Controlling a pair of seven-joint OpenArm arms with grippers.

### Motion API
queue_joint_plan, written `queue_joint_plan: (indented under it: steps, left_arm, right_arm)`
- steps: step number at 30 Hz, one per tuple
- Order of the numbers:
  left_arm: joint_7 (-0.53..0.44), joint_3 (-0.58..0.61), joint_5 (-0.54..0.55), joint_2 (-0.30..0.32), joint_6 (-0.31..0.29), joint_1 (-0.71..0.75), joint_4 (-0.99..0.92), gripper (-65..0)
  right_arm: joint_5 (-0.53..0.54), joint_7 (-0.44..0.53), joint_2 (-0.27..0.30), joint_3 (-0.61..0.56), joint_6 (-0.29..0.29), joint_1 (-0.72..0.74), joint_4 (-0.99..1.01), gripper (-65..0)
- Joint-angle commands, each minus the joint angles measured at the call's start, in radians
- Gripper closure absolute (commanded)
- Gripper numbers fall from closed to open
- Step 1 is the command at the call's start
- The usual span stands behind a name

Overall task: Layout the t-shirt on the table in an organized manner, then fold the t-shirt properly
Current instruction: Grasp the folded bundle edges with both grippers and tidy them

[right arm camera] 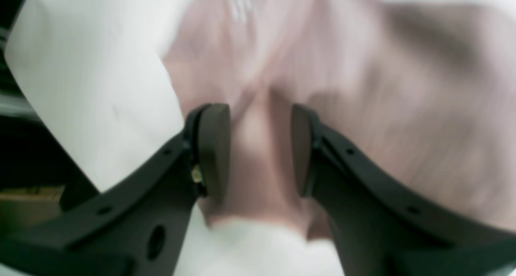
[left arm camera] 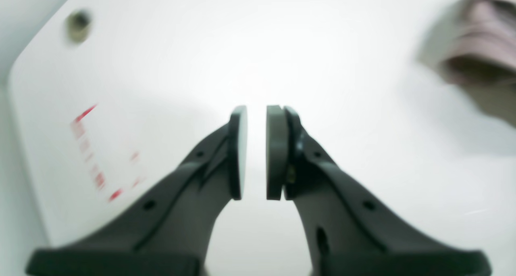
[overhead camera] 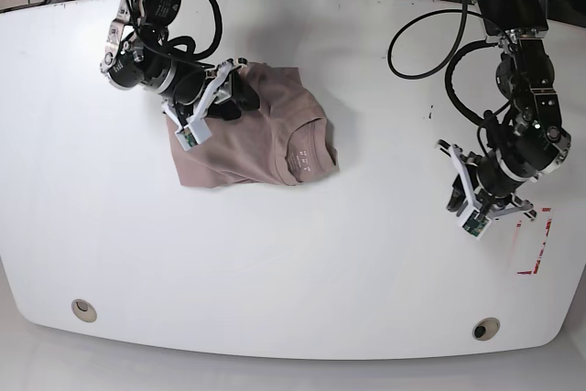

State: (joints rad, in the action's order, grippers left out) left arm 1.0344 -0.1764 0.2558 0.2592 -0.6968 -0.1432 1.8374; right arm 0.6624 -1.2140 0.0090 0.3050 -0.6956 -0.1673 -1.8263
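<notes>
You are early in the task; the shirt (overhead camera: pixel 252 130) lies bunched and wrinkled on the far left of the table (overhead camera: pixel 302 254), not yet spread, no fold made; your right gripper (right arm camera: pixel 260 151) hovers above the cloth, jaws part open and empty; your left gripper (left arm camera: pixel 256 153) hangs empty at the right, jaws nearly together.

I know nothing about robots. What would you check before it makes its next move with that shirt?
1. T-shirt laid flat: not ok, bunched and creased.
2. Right end effector has cloth between its pads: not ok, they are part open and empty above the shirt.
3. Left end effector empty: ok, nothing between the pads.
4. Left end effector clear of the shirt: ok, it is far off, near the red-white tape.
5. Shirt fully on the table: ok.
</notes>
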Motion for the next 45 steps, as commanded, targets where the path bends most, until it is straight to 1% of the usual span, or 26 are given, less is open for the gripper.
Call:
queue_joint_plan:
  steps: [1,4,7,16,18,20,23,25,29,33,37,39,40,41,45]
  left_arm:
    - [-0.019,-0.024,0.018,0.033,-0.001,-0.017,0.018,-6.4]
    - [-0.019,-0.031,0.018,0.047,-0.001,-0.017,0.02,-6.4]
    - [-0.019,-0.035,0.018,0.047,-0.001,-0.017,0.02,-6.4]
    - [-0.019,-0.015,0.018,0.041,-0.001,-0.022,0.02,-6.4]
    - [-0.019,0.016,0.018,0.041,-0.001,-0.028,0.02,-6.4]
    - [-0.019,0.059,0.018,0.039,-0.001,-0.043,0.02,-6.4]
    - [-0.019,0.153,0.018,0.035,-0.001,-0.06,0.021,-6.4]
    - [-0.019,0.208,0.018,0.01,-0.001,-0.075,0.018,-6.4]
    - [-0.019,0.3,0.01,-0.07,-0.001,-0.089,0.017,-6.4]
    - [-0.019,0.374,0.009,-0.153,-0.001,-0.085,0.003,-6.4]
    - [-0.021,0.427,0.009,-0.208,-0.001,-0.062,-0.031,-6.4]
    - [-0.021,0.452,0.007,-0.234,-0.001,-0.043,-0.043,-6.4]
    - [-0.021,0.458,0.007,-0.242,-0.001,-0.032,-0.049,-6.4]
    - [-0.024,0.467,0.007,-0.251,-0.001,-0.019,-0.06,-6.4]
    - [-0.024,0.507,0.003,-0.268,-0.001,0.014,-0.106,-6.4]
  right_arm:
    - [0.032,0.024,-0.001,-0.007,-0.003,-0.005,-0.014,-23.1]
    - [0.033,0.024,-0.002,-0.046,-0.003,-0.028,-0.013,-23.1]
    - [0.03,0.026,-0.002,-0.112,-0.003,-0.038,-0.013,-23.0]
    - [0.036,0.026,0.003,-0.26,-0.003,-0.028,-0.02,-23.1]
    - [0.038,0.021,0.006,-0.264,-0.003,-0.008,-0.046,-23.1]
    - [0.038,0.021,0.021,-0.254,-0.003,-0.002,-0.079,-23.1]
    - [0.038,0.021,0.055,-0.203,-0.003,0.013,-0.12,-23.1]
    - [0.038,0.021,0.078,-0.16,-0.003,0.035,-0.123,-22.7]
    - [0.029,0.021,0.128,-0.056,-0.003,0.099,-0.109,-22.4]
    - [0.029,0.026,0.171,0.0,-0.003,0.177,-0.046,-21.9]
    - [0.029,0.033,0.213,0.006,-0.003,0.252,0.055,-15.1]
    - [0.029,0.059,0.233,0.004,-0.003,0.289,0.113,-10.8]
    - [0.029,0.076,0.24,0.003,-0.003,0.302,0.135,-9.7]
    - [0.029,0.095,0.248,0.001,-0.003,0.317,0.158,-9.2]
    - [0.029,0.162,0.265,-0.014,-0.003,0.358,0.245,-11.3]
